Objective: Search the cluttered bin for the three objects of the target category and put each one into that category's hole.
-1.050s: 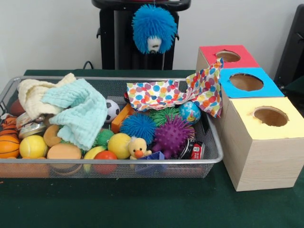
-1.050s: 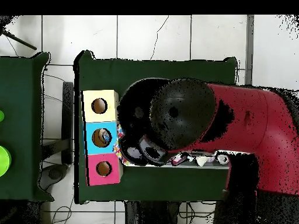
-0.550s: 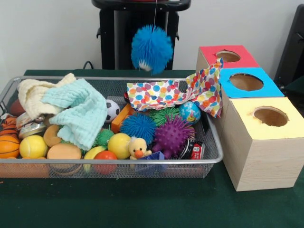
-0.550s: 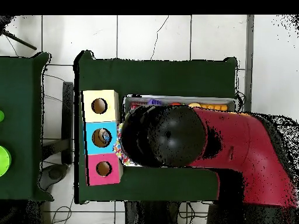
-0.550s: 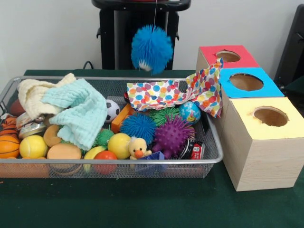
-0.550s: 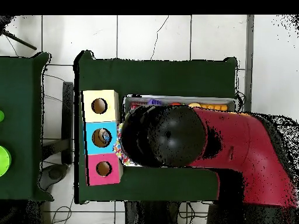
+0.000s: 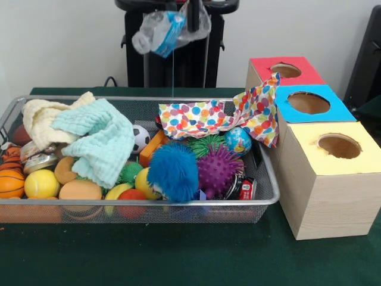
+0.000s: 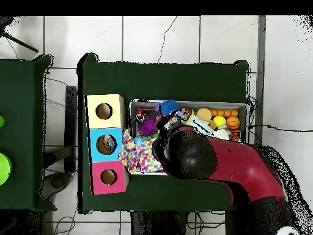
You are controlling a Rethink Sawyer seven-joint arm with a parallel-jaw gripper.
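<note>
A crushed clear plastic bottle (image 7: 159,33) with a blue label hangs high above the back of the wire-mesh bin (image 7: 149,203), tilted with its cap end down to the left. My gripper (image 7: 192,22) shows at the top edge, shut on the bottle's right end. In the overhead view my red arm (image 8: 238,165) lies over the bin (image 8: 246,109) and hides the gripper and the bottle. No other plastic bottle shows among the clutter. Three boxes with round holes stand to the right of the bin: red (image 7: 284,70), blue (image 7: 308,102) and yellow (image 7: 338,146).
A polka-dot cloth (image 7: 202,116) drapes from the bin onto the red and blue boxes. In the bin lie a mint cloth (image 7: 98,140), a cream cloth (image 7: 41,116), a blue fuzzy ball (image 7: 172,171), a purple spiky ball (image 7: 217,170), a drink can (image 7: 241,187) and several balls.
</note>
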